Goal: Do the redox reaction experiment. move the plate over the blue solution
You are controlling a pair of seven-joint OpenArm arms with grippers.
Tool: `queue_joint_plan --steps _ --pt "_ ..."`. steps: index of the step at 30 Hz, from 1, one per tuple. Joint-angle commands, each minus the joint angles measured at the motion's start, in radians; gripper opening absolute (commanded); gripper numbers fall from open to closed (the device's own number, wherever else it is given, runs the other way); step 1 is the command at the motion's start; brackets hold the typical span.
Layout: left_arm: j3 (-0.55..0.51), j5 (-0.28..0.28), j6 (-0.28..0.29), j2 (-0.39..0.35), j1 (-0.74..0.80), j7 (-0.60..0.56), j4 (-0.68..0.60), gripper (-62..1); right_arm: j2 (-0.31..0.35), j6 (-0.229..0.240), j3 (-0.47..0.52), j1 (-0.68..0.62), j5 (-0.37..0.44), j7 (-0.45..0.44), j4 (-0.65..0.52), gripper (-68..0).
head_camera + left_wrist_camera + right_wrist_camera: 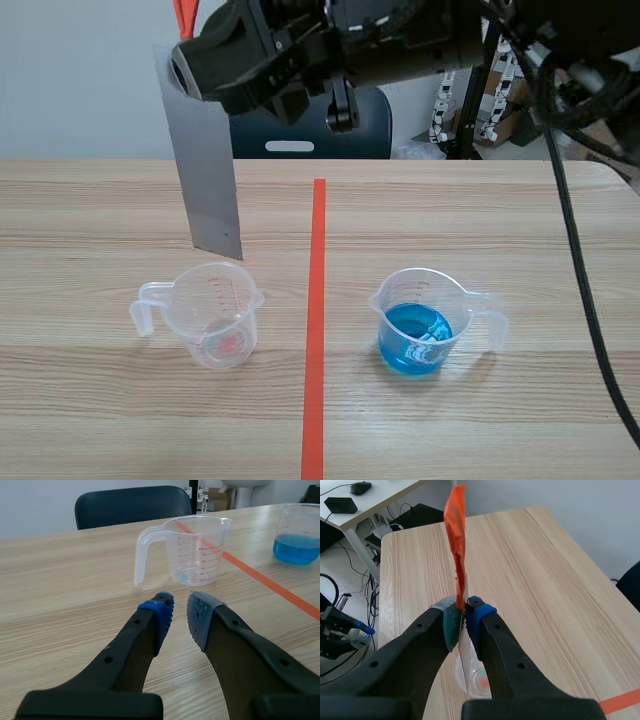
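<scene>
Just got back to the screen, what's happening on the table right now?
The right tool is clamped on a grey metal plate, holding it upright in the air on the same side of the red tape line as the clear empty cup. The cup of blue liquid stands on the other side, so the plate is not over it yet. The left tool sits low over the table, holding nothing, fingers slightly apart.

There are two clear measuring cups, the blue-solution cup (418, 322) and the other cup (212, 315), one grey plate (205, 170), and one chair (130, 505).
</scene>
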State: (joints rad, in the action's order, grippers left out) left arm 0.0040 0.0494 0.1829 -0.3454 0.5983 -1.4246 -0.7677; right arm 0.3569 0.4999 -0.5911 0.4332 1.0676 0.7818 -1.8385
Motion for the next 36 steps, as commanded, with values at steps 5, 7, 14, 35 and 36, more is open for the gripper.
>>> queue_joint_plan --steps 5,7,14,35,36 --pt "-0.006 -0.070 -0.002 -0.098 0.081 -0.014 -0.106 -58.4 0.164 0.036 0.002 0.010 0.069 -0.129 -0.016 -66.9" --pt "-0.006 -0.091 -0.002 -0.129 0.105 -0.014 -0.134 -58.4 0.223 0.077 0.002 0.010 0.090 -0.159 -0.016 -66.9" --pt "-0.006 -0.145 -0.002 -0.230 0.177 -0.009 -0.214 -58.4 0.423 0.164 0.003 -0.015 0.160 -0.290 -0.016 -66.9" --pt "-0.006 -0.310 0.082 -0.653 0.254 0.037 -0.308 -58.4 0.919 0.246 0.003 -0.090 0.127 -0.732 -0.016 -66.9" --pt "-0.006 -0.316 0.082 -0.675 0.253 0.037 -0.308 -58.4 0.926 0.246 0.003 -0.098 0.109 -0.753 -0.014 -66.9"
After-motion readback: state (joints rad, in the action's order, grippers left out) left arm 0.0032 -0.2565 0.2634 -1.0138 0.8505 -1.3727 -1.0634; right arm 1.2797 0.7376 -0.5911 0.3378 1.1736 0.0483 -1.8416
